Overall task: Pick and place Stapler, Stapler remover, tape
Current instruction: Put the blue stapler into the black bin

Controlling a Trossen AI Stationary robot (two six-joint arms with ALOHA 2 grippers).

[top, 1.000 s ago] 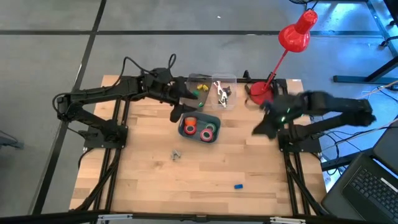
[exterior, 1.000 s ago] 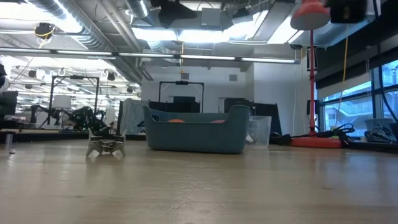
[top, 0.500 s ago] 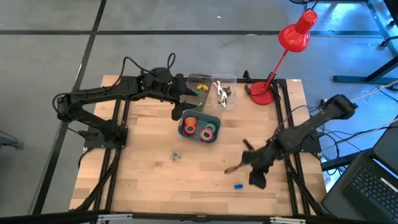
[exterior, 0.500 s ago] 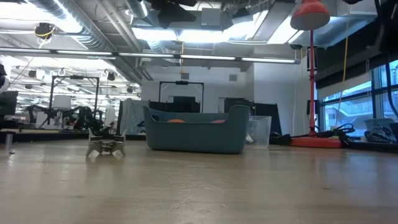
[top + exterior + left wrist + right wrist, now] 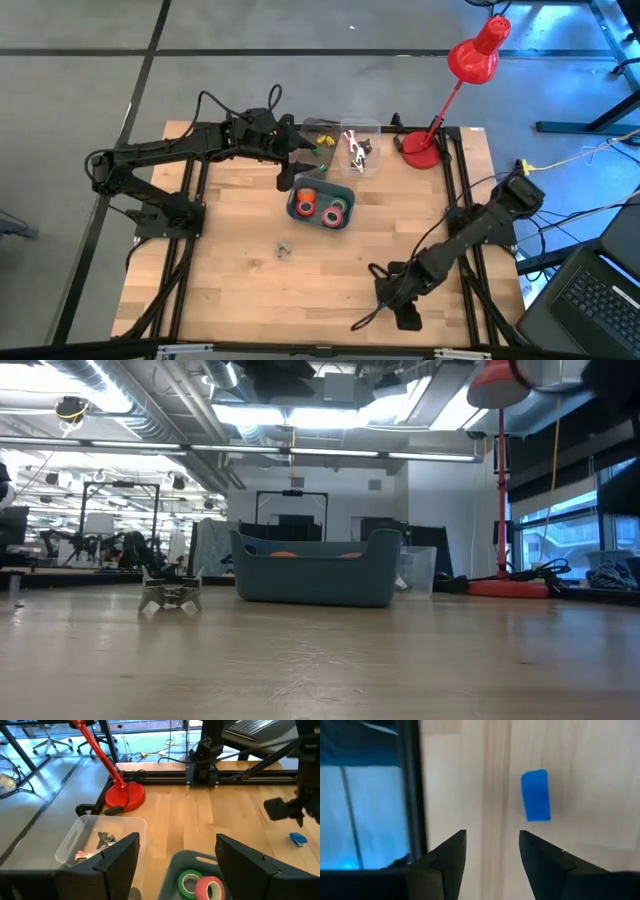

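A small blue stapler (image 5: 536,795) lies flat on the wooden table near its front edge, also seen as the blue stapler (image 5: 298,838). My right gripper (image 5: 490,837) hangs open above it, fingers pointing down, the stapler just beyond the fingertips; the arm hides it in the high view. The metal stapler remover (image 5: 284,249) rests on the bare table. Red and green tape rolls (image 5: 200,885) lie in a blue-grey bin (image 5: 322,205). My left gripper (image 5: 177,840) stands open over the bin's far left rim, holding nothing.
A clear plastic box (image 5: 345,145) with small items stands behind the bin. A red desk lamp (image 5: 420,150) has its base at the far right corner. Bare wood stretches across the table's near left. The right arm (image 5: 470,235) slants across the near right.
My right gripper has swung from the far right by the lamp base toward the table's near edge and down, tipping to point downward, and now hangs over the blue stapler. The gap between its fingers looks unchanged. Nothing on the table has moved.
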